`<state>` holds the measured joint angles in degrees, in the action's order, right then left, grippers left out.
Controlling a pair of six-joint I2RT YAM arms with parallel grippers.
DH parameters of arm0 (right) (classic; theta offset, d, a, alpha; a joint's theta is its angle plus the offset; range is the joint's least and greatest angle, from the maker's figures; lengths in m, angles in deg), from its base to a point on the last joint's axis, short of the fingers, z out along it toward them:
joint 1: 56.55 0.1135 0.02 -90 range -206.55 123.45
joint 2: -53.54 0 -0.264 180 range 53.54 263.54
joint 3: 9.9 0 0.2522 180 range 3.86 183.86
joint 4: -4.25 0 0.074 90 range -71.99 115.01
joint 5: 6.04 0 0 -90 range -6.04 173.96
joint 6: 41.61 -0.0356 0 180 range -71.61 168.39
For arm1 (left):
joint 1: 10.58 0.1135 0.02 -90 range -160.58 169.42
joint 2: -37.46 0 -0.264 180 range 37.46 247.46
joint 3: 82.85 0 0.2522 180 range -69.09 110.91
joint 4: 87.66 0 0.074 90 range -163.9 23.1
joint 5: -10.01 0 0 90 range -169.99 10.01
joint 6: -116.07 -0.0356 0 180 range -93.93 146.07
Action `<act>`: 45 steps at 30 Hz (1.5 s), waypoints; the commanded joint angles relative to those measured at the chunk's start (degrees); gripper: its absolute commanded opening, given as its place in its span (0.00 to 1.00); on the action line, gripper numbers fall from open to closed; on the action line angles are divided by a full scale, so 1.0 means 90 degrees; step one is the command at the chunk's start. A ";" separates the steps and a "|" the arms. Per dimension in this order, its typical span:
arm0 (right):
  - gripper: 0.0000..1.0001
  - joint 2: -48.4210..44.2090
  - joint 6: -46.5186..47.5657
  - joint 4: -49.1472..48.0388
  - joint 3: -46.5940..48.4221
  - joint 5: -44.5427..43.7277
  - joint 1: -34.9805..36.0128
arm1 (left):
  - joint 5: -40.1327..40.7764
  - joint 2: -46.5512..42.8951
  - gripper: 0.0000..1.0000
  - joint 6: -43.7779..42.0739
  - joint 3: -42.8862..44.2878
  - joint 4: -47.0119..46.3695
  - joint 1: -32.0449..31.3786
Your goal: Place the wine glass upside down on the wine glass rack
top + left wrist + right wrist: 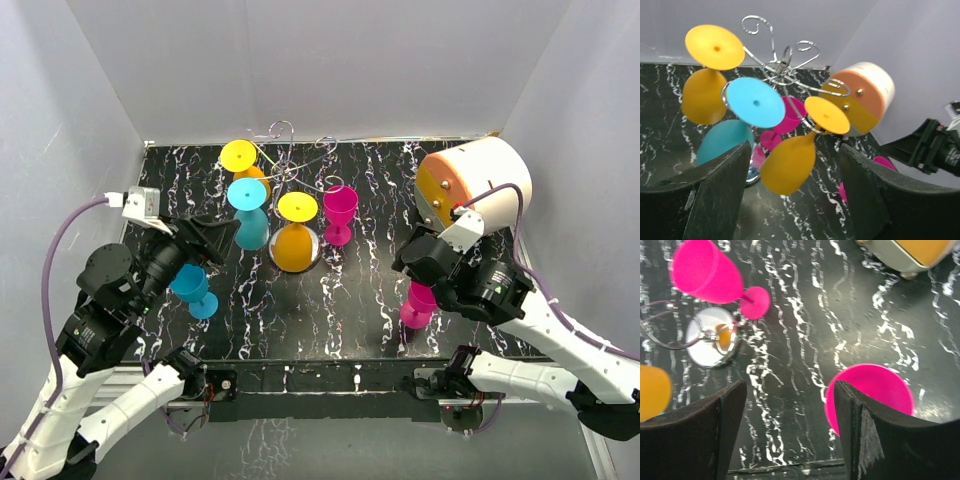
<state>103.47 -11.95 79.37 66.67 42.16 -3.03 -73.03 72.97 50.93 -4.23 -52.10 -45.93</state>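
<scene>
Wine glass (870, 392), pink, upright beneath right gripper (789, 390) — jaws wide, empty; left gripper (796, 150) likewise, facing rack (785, 65)

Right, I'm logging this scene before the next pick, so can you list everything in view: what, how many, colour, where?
wine glass rack: one, silver wire with chrome base, table centre
yellow glasses: two, hanging upside down on the rack
cyan glass: one, hanging upside down on the rack's left side
magenta glasses: two, upright on the table, one right of the rack, one front right
blue glass: one, standing on the table, front left
cylinder: one, white and orange, back right
table: one, black with white marbling
left end effector: one, open, empty, facing the rack
right end effector: one, open, above the front magenta glass
</scene>
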 commanded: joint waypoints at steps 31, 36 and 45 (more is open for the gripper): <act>0.01 0.0767 -0.1097 0.0984 -0.0800 0.0075 0.0020 | 0.0574 -0.0812 0.93 -0.1374 -0.0653 -0.0579 0.0041; 0.00 0.0408 -0.1023 0.0747 -0.0596 0.0055 0.0020 | 0.0590 -0.0518 0.99 -0.1717 -0.0301 -0.0650 0.0040; 0.00 -0.0782 0.0260 -0.1524 -0.0593 -0.0073 0.0023 | -0.0641 0.0238 0.98 -0.1035 0.0838 -0.0440 0.0041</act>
<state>100.54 -17.30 80.18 58.98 44.85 -3.03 -73.62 72.31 37.18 -3.18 -56.47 -45.89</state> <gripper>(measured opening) 0.025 0.976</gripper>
